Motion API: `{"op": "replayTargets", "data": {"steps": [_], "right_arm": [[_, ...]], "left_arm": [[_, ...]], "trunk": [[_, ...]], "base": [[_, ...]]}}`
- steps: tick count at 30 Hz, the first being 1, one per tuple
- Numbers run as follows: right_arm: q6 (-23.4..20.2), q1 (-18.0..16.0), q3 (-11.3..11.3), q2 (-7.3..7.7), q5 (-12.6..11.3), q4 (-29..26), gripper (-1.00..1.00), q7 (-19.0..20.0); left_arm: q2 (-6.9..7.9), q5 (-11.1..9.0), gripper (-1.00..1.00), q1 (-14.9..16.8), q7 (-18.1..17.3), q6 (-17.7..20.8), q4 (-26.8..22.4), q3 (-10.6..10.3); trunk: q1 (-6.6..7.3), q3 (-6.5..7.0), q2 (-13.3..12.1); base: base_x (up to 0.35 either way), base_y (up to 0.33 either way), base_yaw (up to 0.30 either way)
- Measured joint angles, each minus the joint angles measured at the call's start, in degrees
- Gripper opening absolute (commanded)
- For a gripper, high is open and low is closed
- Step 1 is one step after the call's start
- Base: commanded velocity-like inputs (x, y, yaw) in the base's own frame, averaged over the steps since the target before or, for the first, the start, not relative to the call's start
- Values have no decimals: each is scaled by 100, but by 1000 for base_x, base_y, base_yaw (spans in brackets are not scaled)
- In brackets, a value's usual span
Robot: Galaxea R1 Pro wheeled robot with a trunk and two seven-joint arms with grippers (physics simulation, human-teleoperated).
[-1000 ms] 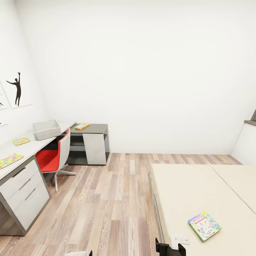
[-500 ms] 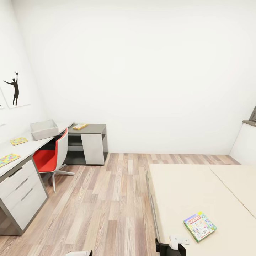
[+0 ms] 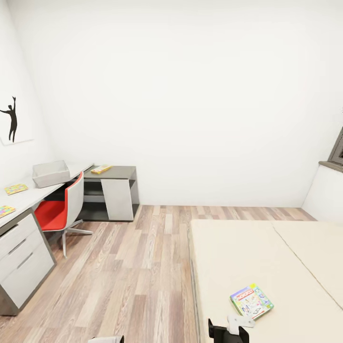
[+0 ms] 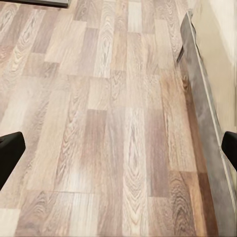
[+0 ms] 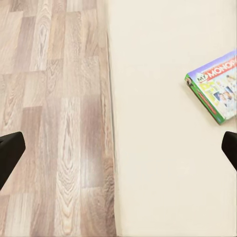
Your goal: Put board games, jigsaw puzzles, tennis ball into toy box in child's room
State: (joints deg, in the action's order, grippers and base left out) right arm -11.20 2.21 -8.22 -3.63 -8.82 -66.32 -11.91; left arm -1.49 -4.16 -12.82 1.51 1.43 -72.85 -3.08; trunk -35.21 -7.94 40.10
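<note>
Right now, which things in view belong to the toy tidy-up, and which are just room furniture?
Job:
- board game on the bed
- yellow board game on the table
- two jigsaw puzzles
- toy box

Bystanders:
- red chair
- silhouette poster
- drawers

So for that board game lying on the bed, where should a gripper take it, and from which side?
The board game lies flat on the bed, near the edge facing the robot. It is a thin box, so probably pinch one long edge across its thickness, coming low from the robot's side with the right gripper, whose jaws are open.
</note>
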Motion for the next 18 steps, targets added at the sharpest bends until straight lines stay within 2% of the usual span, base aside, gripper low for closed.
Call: {"op": "replayTargets", "data": {"steps": [18], "right_arm": [[0,-1,0,0,-1,0,100,0]], "left_arm": [[1,1,100,0,0,0,16,5]], "trunk": [[0,0,0]], "base": [[0,-68,0]]}}
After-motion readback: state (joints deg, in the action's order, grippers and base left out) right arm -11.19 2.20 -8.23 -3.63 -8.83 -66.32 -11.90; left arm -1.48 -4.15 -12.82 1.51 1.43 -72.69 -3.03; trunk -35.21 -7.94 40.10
